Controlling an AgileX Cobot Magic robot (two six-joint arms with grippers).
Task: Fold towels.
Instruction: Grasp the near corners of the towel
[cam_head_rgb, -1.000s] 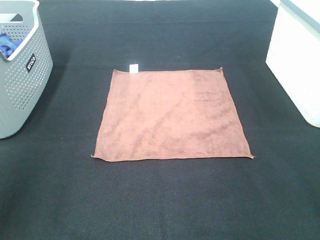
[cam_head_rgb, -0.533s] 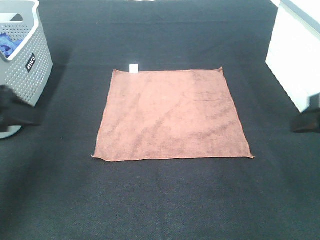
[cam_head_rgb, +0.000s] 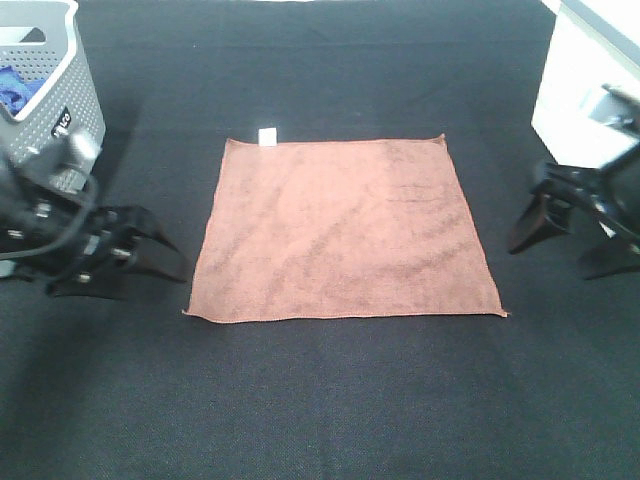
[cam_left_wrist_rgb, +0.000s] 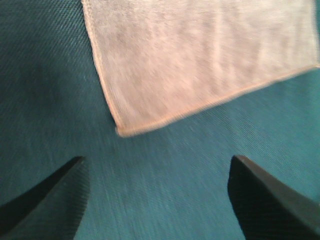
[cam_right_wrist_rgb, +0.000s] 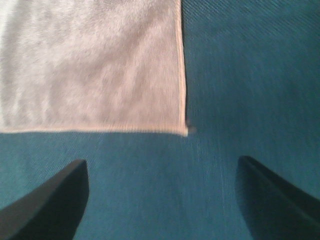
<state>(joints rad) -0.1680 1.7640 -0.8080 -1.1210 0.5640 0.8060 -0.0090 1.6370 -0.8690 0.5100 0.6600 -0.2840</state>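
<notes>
A square reddish-brown towel (cam_head_rgb: 343, 228) lies flat in the middle of the black table, with a small white tag (cam_head_rgb: 267, 135) at its far edge. My left gripper (cam_head_rgb: 125, 270) is open and empty, just left of the towel's near left corner. In the left wrist view the towel (cam_left_wrist_rgb: 200, 55) shows pale, its corner a little ahead of the open left gripper (cam_left_wrist_rgb: 157, 158). My right gripper (cam_head_rgb: 548, 260) is open and empty, to the right of the near right corner. In the right wrist view the towel (cam_right_wrist_rgb: 90, 65) has its corner ahead of the open right gripper (cam_right_wrist_rgb: 162, 161).
A grey perforated basket (cam_head_rgb: 50, 150) stands at the far left, right behind the left arm, with something blue (cam_head_rgb: 15, 90) inside. A white box (cam_head_rgb: 590, 120) stands at the far right, behind the right arm. The table is covered in black cloth (cam_head_rgb: 330, 400).
Both arms have come into view from the sides and moved inward toward the towel's near corners. The towel has not moved.
</notes>
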